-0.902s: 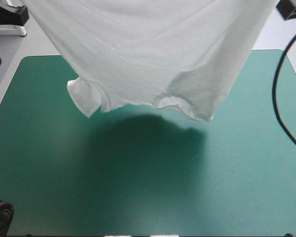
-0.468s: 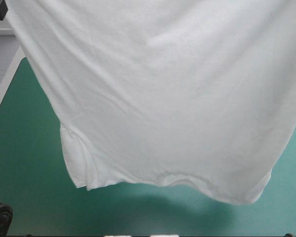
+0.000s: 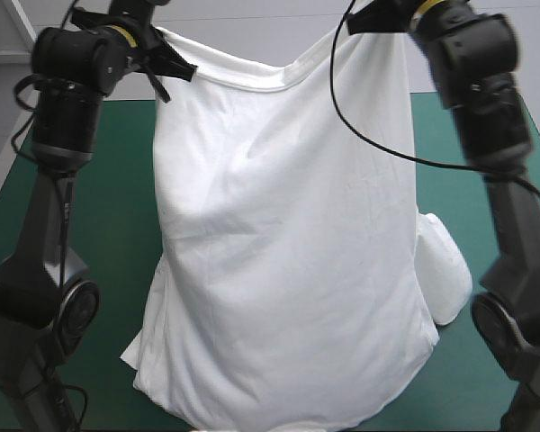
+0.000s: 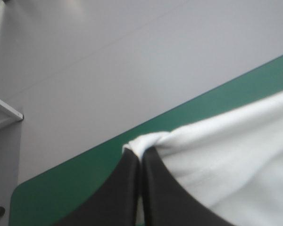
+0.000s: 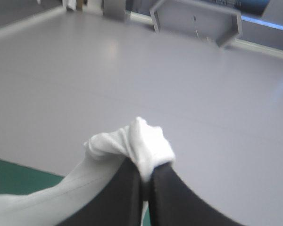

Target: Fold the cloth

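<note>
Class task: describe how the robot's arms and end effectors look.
The left arm and right arm are dark grey with chunky cylindrical segments and round joints. A yellow ring circles each wrist. The left end effector and right end effector have broad curved black fingers.

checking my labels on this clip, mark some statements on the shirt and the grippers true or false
1. The left gripper is shut on the T-shirt. True.
2. The right gripper is open and empty. False: it is shut on a bunched bit of the T-shirt.
3. The T-shirt lies spread flat on the teal-green cover. False: it is lifted and hangs between the two grippers.
4. A sleeve sticks out on the right gripper's side. True.
</note>
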